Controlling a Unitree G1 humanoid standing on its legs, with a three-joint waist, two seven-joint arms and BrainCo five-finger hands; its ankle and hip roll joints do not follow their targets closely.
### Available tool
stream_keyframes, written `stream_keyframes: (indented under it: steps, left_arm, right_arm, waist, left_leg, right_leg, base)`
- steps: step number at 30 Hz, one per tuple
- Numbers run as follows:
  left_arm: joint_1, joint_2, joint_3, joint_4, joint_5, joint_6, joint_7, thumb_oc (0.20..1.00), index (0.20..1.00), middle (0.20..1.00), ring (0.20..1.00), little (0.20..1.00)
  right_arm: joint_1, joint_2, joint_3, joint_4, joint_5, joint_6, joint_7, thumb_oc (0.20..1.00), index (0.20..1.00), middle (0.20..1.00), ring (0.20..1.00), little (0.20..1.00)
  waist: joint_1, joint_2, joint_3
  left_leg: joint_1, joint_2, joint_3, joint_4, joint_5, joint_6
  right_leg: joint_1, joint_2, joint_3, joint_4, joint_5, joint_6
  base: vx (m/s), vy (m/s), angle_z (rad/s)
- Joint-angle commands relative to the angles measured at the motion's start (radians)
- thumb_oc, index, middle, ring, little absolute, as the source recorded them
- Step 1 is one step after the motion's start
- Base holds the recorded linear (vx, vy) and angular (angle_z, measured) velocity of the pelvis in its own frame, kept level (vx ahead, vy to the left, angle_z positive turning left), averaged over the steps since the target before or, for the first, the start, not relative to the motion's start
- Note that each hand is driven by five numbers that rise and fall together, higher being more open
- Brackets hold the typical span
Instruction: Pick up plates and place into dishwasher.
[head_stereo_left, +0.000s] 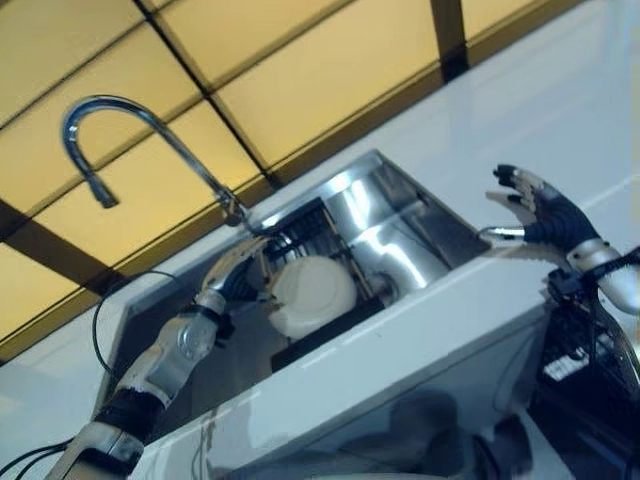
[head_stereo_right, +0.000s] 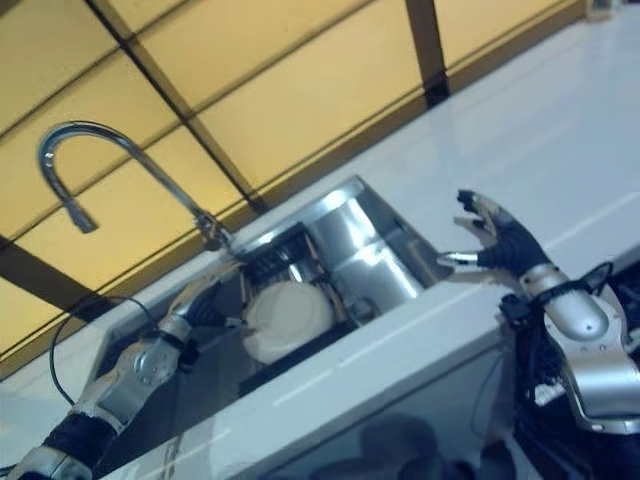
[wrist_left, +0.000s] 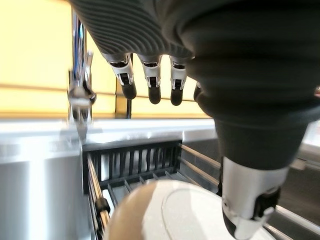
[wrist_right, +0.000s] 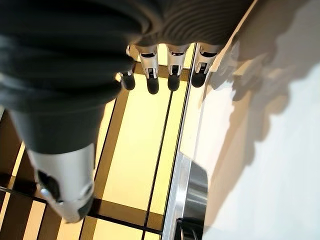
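Steel sink (head_stereo_left: 400, 215), left hand (head_stereo_left: 232, 280) relaxed beside plate (head_stereo_left: 312, 293), right hand (head_stereo_left: 540, 205) open above counter (head_stereo_left: 560, 110)

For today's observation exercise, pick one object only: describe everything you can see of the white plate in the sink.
The plate is round, white to cream, and looks like glazed ceramic, with a raised circular ring on the face turned upward, which suggests its underside. It sits tilted in a dark slatted rack inside the steel sink, below the curved tap. The left hand is down beside its edge, fingers straight above it; contact cannot be confirmed. No chips or food show.
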Motion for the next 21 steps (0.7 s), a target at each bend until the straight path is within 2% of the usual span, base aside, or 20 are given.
stream_keyframes:
  steps: [1,4,8,9,11,13,15,17,19,20,21]
  left_arm:
    - [-0.026,-0.006,0.048,0.052,-0.058,0.024,0.029,1.0,1.0,1.0,1.0,1.0]
    - [-0.008,-0.01,0.065,0.1,-0.068,0.022,0.031,1.0,1.0,1.0,1.0,1.0]
    - [0.029,-0.015,0.078,0.123,-0.082,0.031,0.021,1.0,1.0,1.0,1.0,1.0]
    - [0.055,-0.025,0.085,0.137,-0.084,0.043,0.006,1.0,1.0,1.0,1.0,1.0]
    - [0.081,-0.031,0.094,0.15,-0.082,0.05,-0.003,1.0,1.0,1.0,1.0,1.0]
    - [0.145,-0.029,0.136,0.137,-0.058,0.082,-0.03,1.0,1.0,1.0,1.0,1.0]
    - [0.201,-0.015,0.173,0.107,-0.041,0.107,-0.051,1.0,1.0,1.0,1.0,1.0]
    - [0.244,0.003,0.205,0.094,-0.036,0.124,-0.048,1.0,1.0,1.0,1.0,1.0]
    - [0.262,0.022,0.226,0.094,-0.048,0.144,-0.041,1.0,1.0,1.0,1.0,1.0]
    - [0.264,0.027,0.235,0.1,-0.048,0.149,-0.039,1.0,1.0,1.0,1.0,1.0]
    - [0.262,0.032,0.244,0.109,-0.051,0.152,-0.045,1.0,1.0,1.0,1.0,1.0]
  right_arm:
    - [0.098,-0.035,0.025,0.0,-0.017,0.01,-0.002,1.0,1.0,1.0,1.0,1.0]
    - [0.138,-0.032,0.003,0.0,-0.014,-0.018,0.021,1.0,1.0,1.0,1.0,1.0]
    - [0.197,-0.011,-0.005,0.002,-0.032,-0.054,0.045,1.0,1.0,1.0,1.0,1.0]
    - [0.228,0.002,-0.006,0.004,-0.043,-0.066,0.05,1.0,1.0,1.0,1.0,1.0]
    - [0.252,0.023,-0.005,0.012,-0.057,-0.074,0.051,1.0,1.0,1.0,1.0,1.0]
    - [0.275,0.071,0.013,0.018,-0.089,-0.072,0.066,1.0,1.0,1.0,1.0,1.0]
    - [0.305,0.088,0.001,-0.003,-0.095,-0.071,0.086,1.0,1.0,1.0,1.0,1.0]
    - [0.329,0.093,-0.02,-0.031,-0.089,-0.061,0.101,1.0,1.0,1.0,1.0,1.0]
    - [0.329,0.097,-0.024,-0.041,-0.09,-0.052,0.113,1.0,1.0,1.0,1.0,1.0]
    - [0.322,0.098,-0.023,-0.039,-0.091,-0.048,0.115,1.0,1.0,1.0,1.0,1.0]
    - [0.313,0.093,-0.021,-0.036,-0.088,-0.045,0.115,1.0,1.0,1.0,1.0,1.0]
  waist:
    - [-0.013,-0.027,-0.021]
    - [-0.02,-0.039,-0.02]
    - [-0.011,-0.053,-0.033]
    - [0.0,-0.063,-0.043]
    - [0.017,-0.07,-0.057]
    - [0.058,-0.073,-0.072]
    - [0.078,-0.077,-0.077]
    - [0.093,-0.078,-0.07]
    - [0.108,-0.086,-0.059]
    - [0.113,-0.091,-0.054]
    - [0.118,-0.095,-0.05]
  left_leg:
    - [-0.091,0.003,0.006,0.093,0.037,-0.016]
    - [-0.093,0.007,0.02,0.165,0.016,-0.023]
    - [-0.099,0.004,0.0,0.273,0.022,-0.034]
    - [-0.106,-0.013,-0.028,0.353,0.02,-0.036]
    - [-0.129,-0.031,-0.06,0.407,0.02,-0.034]
    - [-0.125,-0.096,-0.181,0.335,-0.005,-0.009]
    - [-0.107,-0.103,-0.238,0.229,0.001,0.001]
    - [-0.121,-0.092,-0.298,0.116,0.085,-0.019]
    - [-0.149,-0.084,-0.357,0.066,0.171,-0.04]
    - [-0.161,-0.087,-0.367,0.073,0.18,-0.041]
    - [-0.167,-0.092,-0.371,0.086,0.165,-0.038]
  right_leg:
    - [0.132,-0.002,-0.001,-0.266,0.111,0.011]
    - [0.134,0.001,-0.012,-0.256,0.104,-0.009]
    - [0.166,0.009,-0.021,-0.264,0.097,-0.03]
    - [0.196,0.015,-0.02,-0.266,0.087,-0.042]
    - [0.218,0.024,-0.014,-0.271,0.088,-0.048]
    - [0.248,0.06,0.031,-0.269,0.08,-0.035]
    - [0.26,0.08,0.047,-0.264,0.068,-0.031]
    - [0.268,0.102,0.049,-0.256,0.057,-0.033]
    - [0.277,0.115,0.057,-0.254,0.049,-0.04]
    - [0.279,0.117,0.063,-0.252,0.046,-0.044]
    - [0.276,0.116,0.069,-0.247,0.042,-0.046]
  base:
    - [0.05,-0.111,-0.12]
    - [0.07,-0.141,-0.13]
    - [0.13,-0.157,0.03]
    - [0.16,-0.133,-0.01]
    - [0.22,-0.152,0.06]
    - [0.28,-0.103,-0.21]
    - [0.18,-0.011,-0.56]
    - [0.11,0.051,-0.33]
    - [0.08,0.05,-0.62]
    - [0.04,0.05,-0.91]
    - [0.02,0.058,-0.61]
